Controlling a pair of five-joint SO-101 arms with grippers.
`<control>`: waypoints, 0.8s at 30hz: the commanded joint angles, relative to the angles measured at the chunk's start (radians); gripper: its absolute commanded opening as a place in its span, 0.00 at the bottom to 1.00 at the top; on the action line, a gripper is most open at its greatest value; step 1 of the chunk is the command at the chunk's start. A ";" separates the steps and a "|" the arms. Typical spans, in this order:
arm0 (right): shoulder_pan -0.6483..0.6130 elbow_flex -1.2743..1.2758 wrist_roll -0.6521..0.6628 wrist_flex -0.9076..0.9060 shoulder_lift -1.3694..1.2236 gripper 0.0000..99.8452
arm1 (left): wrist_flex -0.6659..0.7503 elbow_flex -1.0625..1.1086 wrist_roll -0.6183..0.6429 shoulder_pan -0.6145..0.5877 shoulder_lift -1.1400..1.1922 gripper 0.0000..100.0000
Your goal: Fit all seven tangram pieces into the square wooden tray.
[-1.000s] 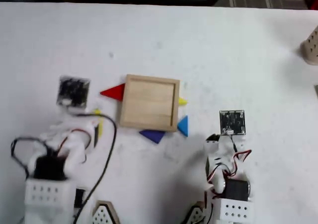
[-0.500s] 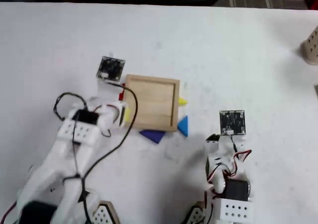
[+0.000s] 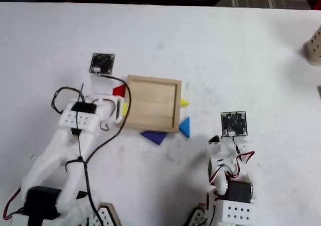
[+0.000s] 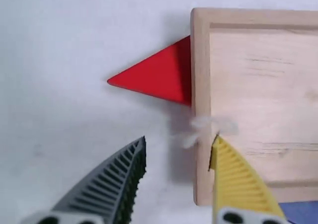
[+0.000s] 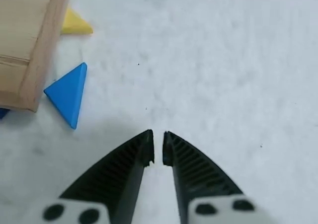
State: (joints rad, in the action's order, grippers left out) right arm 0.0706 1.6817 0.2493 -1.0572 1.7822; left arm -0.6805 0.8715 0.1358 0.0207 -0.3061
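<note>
While the left arm's (image 3: 75,123) jaws are hanging apart across one rim of the square wooden tray (image 3: 153,79), the right arm's (image 3: 228,171) jaws are hovering all but together, gripping nothing.
The tray is sitting flat near the middle of the white tabletop (image 3: 225,50), with four pieces lying outside it. A red triangle (image 4: 156,77) is touching the rim that the left jaws are straddling, the dark finger (image 4: 112,184) over the tabletop and the yellow finger (image 4: 233,179) over the tray's edge. On the opposite side, a yellow triangle (image 5: 74,24) is peeking out against the rim. A blue triangle (image 5: 67,95) is lying just beside the near corner, between the tray and the right jaws. A dark blue piece (image 3: 154,136) is touching the tray's near edge.
</note>
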 commanded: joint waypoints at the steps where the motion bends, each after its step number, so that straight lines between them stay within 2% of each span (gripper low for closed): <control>1: -0.012 -0.002 0.031 0.062 0.008 0.08 | 0.021 -0.055 0.012 -0.036 -0.004 0.23; 5: -0.102 -0.072 0.031 0.077 -0.001 0.06 | 0.023 -0.052 0.012 -0.065 -0.004 0.23; 9: -0.208 -0.158 -0.052 0.073 -0.008 0.06 | 0.023 -0.057 0.012 -0.107 -0.004 0.23; 12: -0.266 -0.226 -0.058 0.082 -0.093 0.06 | 0.043 -0.057 0.014 -0.140 -0.004 0.23; 14: -0.292 -0.279 -0.061 0.110 -0.203 0.06 | 0.071 -0.052 0.014 -0.157 -0.004 0.23; 24: -0.433 -0.643 -0.261 0.303 -0.984 0.06 | 0.080 -0.051 0.012 -0.166 0.002 0.23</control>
State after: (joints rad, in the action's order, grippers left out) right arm -0.3314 1.1538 0.0253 -0.8286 1.0104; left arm -0.6314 0.8715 0.1373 -0.1343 -0.3061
